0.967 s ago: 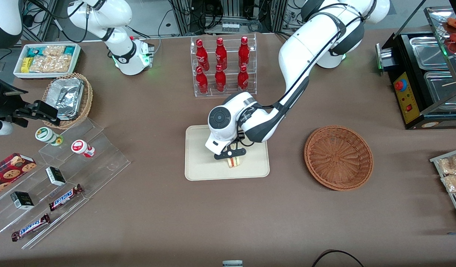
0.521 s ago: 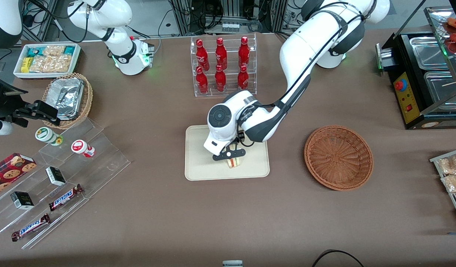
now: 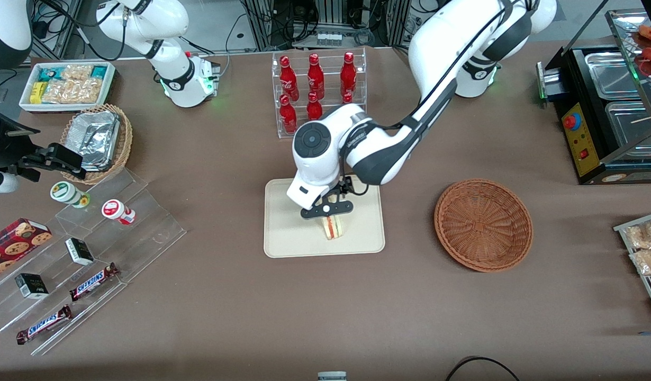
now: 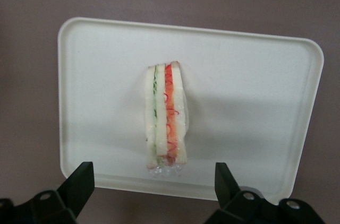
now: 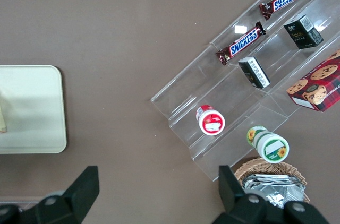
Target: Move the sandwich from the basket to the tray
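Note:
The sandwich (image 3: 333, 227) stands on its edge on the cream tray (image 3: 288, 238), showing red and green filling layers; in the left wrist view the sandwich (image 4: 166, 118) sits near the middle of the tray (image 4: 249, 102). My gripper (image 3: 327, 208) hangs open above it, lifted clear, with nothing between its black fingers (image 4: 79, 180). The reddish-brown wicker basket (image 3: 483, 224) lies empty toward the working arm's end of the table.
A clear rack of red bottles (image 3: 317, 92) stands farther from the front camera than the tray. A tan basket with foil trays (image 3: 98, 140), a white snack bin (image 3: 66, 84) and a clear stepped shelf with candy bars (image 3: 82, 264) lie toward the parked arm's end.
My gripper has risen off the sandwich and drawn slightly away from the front camera. The sandwich stays on the tray, now more exposed.

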